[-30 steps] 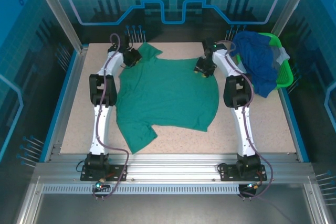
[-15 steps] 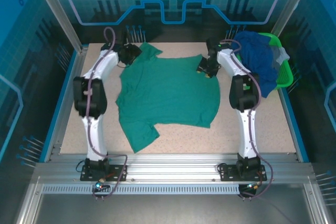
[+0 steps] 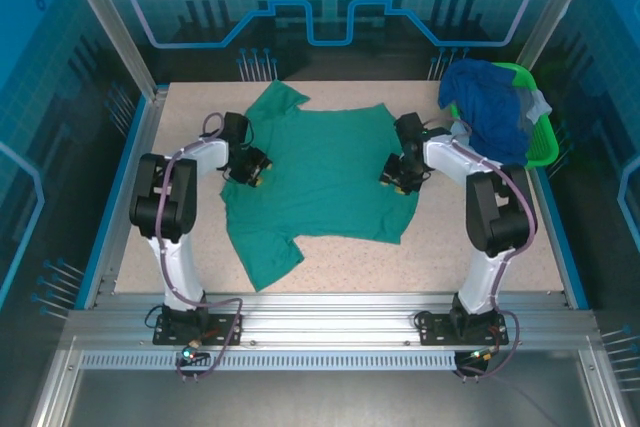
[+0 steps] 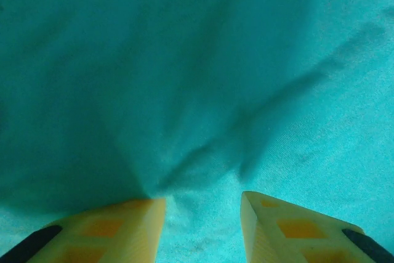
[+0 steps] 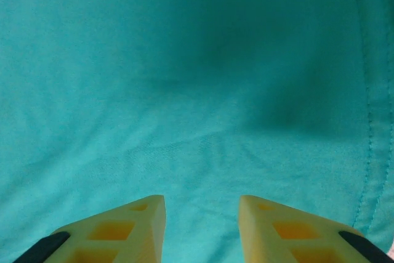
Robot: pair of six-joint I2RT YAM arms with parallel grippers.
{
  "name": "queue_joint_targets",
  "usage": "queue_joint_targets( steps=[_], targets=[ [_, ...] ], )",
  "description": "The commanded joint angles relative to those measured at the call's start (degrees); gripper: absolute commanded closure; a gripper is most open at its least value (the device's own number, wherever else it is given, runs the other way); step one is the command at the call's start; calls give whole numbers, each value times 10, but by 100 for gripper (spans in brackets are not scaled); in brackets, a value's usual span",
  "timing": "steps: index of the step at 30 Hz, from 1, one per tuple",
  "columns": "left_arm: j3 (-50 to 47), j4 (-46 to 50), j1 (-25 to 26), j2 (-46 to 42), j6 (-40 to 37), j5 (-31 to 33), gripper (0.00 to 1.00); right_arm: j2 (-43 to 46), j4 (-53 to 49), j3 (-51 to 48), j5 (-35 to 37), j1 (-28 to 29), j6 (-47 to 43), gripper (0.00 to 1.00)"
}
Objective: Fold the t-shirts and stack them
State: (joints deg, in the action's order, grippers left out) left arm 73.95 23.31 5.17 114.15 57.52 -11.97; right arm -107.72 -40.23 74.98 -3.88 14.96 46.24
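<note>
At table (image 3: pixel 350 269) ctr: teal-green t-shirt (image 3: pixel 320 177) spread flat, faint creases, sleeves out.

You've got a speckled beige table (image 3: pixel 500 247). The green t-shirt (image 3: pixel 320 187) is spread flat mid-table, one sleeve at near left. The green basket (image 3: pixel 540 142) sits in the far right corner, with blue shirts (image 3: pixel 495 117) spilling over its left rim.

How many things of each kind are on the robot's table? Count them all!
Teal-green cloth t-shirt, spread flat: 1
Heap of blue and grey cloth in the basket: 1
Bright green plastic basket: 1
Grippers: 2, the left gripper and the right gripper
Total: 5
</note>
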Motion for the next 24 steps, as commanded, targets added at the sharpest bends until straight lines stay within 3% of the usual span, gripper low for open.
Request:
queue_joint_targets(
  steps=[1,14,19,24],
  targets=[
    [26,-7,0,30,-18,-1,59,-36,9,7,4,-3,-10,64],
    [169,62,-16,123,-83,36,58,-207,-126,213,9,-16,-26,63],
    [151,107,-3,30,-90,119,42,-156,-124,206,43,-6,-24,62],
    [25,123,19,-131,-79,162,37,-19,-117,129,144,12,9,59]
  ],
)
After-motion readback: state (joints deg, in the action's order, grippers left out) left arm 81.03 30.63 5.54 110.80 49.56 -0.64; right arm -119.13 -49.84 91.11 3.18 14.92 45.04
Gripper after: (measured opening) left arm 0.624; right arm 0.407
